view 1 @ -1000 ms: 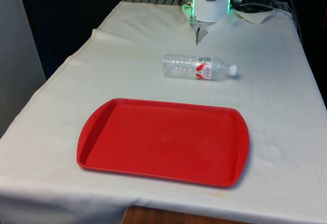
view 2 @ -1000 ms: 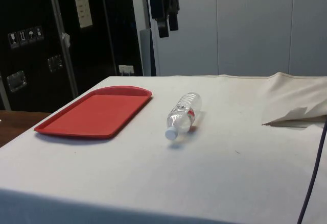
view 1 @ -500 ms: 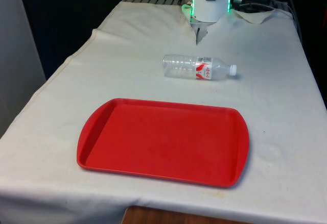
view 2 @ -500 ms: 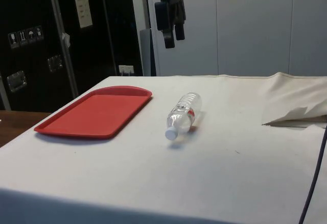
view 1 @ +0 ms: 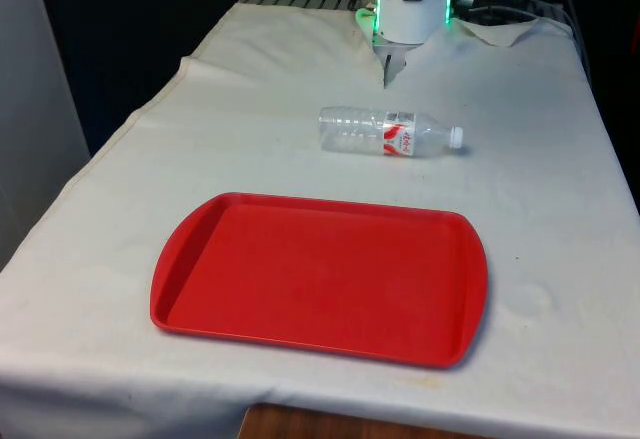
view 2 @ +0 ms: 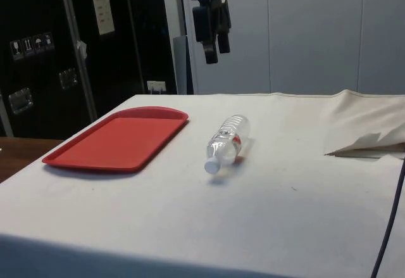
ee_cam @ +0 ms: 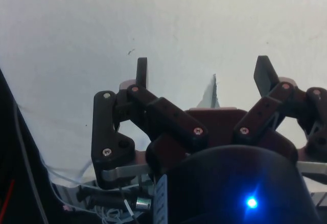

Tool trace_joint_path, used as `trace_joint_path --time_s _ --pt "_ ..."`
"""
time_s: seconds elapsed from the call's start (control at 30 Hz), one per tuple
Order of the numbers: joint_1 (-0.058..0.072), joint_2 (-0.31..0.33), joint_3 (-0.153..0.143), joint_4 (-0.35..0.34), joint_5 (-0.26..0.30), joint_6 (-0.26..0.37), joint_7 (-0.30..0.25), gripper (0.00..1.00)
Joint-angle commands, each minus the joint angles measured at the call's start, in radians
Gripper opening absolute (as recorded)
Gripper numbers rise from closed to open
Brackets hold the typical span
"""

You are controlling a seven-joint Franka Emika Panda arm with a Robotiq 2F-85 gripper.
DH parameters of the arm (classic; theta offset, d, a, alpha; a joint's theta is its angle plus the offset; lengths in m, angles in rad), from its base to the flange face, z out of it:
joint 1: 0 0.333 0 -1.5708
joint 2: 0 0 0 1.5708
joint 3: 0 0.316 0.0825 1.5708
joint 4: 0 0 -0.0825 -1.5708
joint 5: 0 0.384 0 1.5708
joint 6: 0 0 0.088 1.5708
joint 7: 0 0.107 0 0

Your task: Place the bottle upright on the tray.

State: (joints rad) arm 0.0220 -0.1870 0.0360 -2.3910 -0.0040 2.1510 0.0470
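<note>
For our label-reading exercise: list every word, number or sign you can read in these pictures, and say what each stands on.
Nothing can be read with certainty.
Bottle: red and white label, print too small to read.
Dark cabinets: a pale sheet and small sign plates, all too blurred to read.
Tray: no text.

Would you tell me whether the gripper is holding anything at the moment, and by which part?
Nothing is held. The black gripper hangs open above the cloth, while the clear plastic bottle lies on its side, untouched.
</note>
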Motion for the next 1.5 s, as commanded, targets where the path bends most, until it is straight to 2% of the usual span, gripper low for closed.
trace_joint_path --time_s 0.0,0.4,0.47,0.5,1.07,1.1,1.17,1.37,1.4,1.47 --pt "0.001 0.004 0.003 -0.008 -0.003 0.02 0.01 1.0" --pt "0.001 0.04 0.003 -0.031 -0.001 0.071 0.006 1.0" --pt "0.001 0.041 0.002 -0.026 0.0 0.059 0.003 1.0" --pt "0.001 0.044 0.004 -0.031 -0.001 0.073 0.006 1.0" --pt "0.001 0.061 0.002 -0.033 0.002 0.082 0.0 1.0" --pt "0.0 0.057 0.003 -0.028 0.0 0.068 0.002 1.0" --pt "0.001 0.073 0.003 -0.037 0.001 0.092 -0.001 1.0" --pt "0.003 0.092 0.006 -0.04 -0.002 0.109 -0.025 1.0" --pt "0.001 0.092 0.005 -0.035 0.0 0.095 -0.024 1.0" --pt "0.003 0.095 0.007 -0.041 -0.002 0.114 -0.036 1.0"
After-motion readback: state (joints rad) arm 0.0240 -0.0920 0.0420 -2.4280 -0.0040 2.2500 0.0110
